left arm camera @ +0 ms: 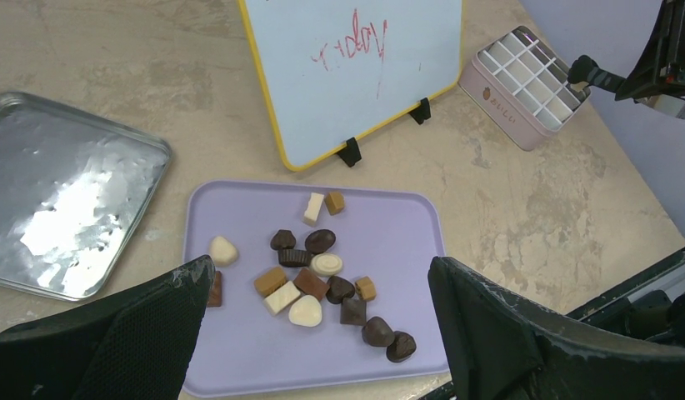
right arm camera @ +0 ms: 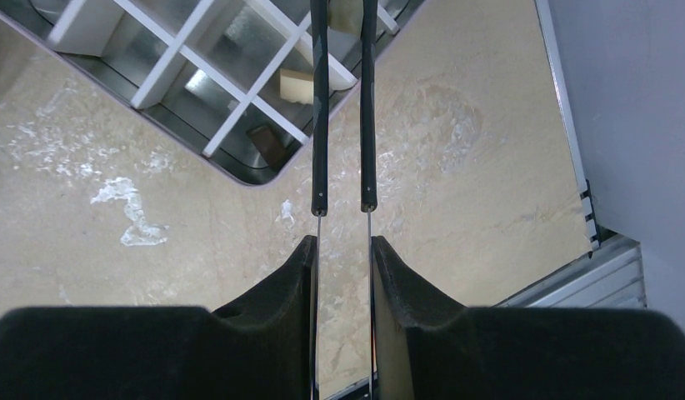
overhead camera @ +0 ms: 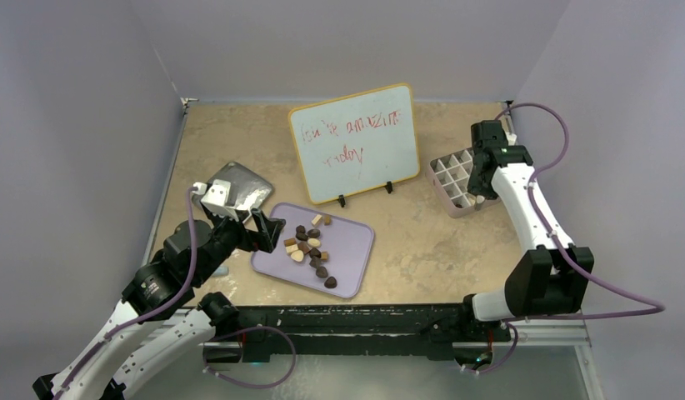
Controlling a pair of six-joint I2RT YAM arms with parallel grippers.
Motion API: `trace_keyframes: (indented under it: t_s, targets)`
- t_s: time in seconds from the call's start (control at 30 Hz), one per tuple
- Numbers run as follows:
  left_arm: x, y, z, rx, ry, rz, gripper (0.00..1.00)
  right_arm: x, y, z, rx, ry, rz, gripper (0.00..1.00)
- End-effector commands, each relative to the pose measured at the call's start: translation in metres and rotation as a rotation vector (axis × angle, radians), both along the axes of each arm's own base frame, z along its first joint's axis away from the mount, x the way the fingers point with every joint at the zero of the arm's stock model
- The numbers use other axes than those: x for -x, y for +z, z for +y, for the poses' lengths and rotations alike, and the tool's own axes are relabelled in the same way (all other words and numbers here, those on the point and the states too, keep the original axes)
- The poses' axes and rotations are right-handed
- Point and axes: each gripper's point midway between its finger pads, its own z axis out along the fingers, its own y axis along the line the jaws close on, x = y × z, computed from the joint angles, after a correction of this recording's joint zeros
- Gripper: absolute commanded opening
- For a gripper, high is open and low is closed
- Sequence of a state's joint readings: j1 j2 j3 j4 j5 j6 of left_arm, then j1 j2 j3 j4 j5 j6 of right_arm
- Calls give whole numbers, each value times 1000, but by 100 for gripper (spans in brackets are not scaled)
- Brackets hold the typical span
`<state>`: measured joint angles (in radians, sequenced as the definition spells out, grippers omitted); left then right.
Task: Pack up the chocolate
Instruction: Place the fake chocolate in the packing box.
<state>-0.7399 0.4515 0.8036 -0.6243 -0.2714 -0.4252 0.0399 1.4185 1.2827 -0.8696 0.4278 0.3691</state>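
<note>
The chocolate (overhead camera: 310,246) lies as several dark, tan and cream pieces (left arm camera: 322,279) on a lavender tray (overhead camera: 356,242) (left arm camera: 397,233). My left gripper (overhead camera: 260,227) (left arm camera: 320,268) hangs open over the tray's far-left part, holding nothing. At the far right my right gripper (overhead camera: 479,185) (right arm camera: 343,246) is shut on thin metal tongs (right arm camera: 320,125). The tongs' black tips pinch a cream piece (right arm camera: 347,12) above the pale pink gridded box (overhead camera: 446,204) (right arm camera: 264,79). A cream piece (right arm camera: 296,83) and a dark piece (right arm camera: 264,142) sit in the box's cells.
A small whiteboard (overhead camera: 356,142) (left arm camera: 356,67) with red writing stands between the tray and the box. A silver tin lid (overhead camera: 243,187) (left arm camera: 64,200) lies left of the tray. Grey walls close in the left, back and right sides.
</note>
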Motion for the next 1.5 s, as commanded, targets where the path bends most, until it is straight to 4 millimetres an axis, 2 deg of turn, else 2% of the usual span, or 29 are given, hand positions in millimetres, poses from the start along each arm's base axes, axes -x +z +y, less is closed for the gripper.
trace_keyframes:
  t_s: [0.0,0.2,0.4,0.67,0.83,0.93,1.13,1.23,1.33,1.47]
  targets:
    - [0,2,-2,-2,-15,-14,100,1,-1,-6,14,-21,-19,15]
    - [0,3,-2,1,-14,-16,100,4,-7,-2,-10,-11,-19,17]
    - [0,3,-1,2,-10,-17,100,7,-9,-6,12,-20,-7,25]
    - [-1,3,0,-1,-2,-19,100,9,0,-7,17,-21,-20,38]
    - [0,3,2,3,3,-20,100,10,6,-5,9,-11,-28,40]
    - [0,4,3,5,8,-23,100,7,18,-5,9,7,-61,39]
    - [0,4,4,4,15,-25,100,5,37,24,-121,135,-146,37]
    - [-1,6,6,6,22,-31,100,5,44,51,-218,245,-181,38]
    - [-1,6,7,6,26,-35,100,8,45,75,-239,332,-187,38]
    - [-2,7,7,6,31,-39,100,18,45,124,-248,508,-193,38]
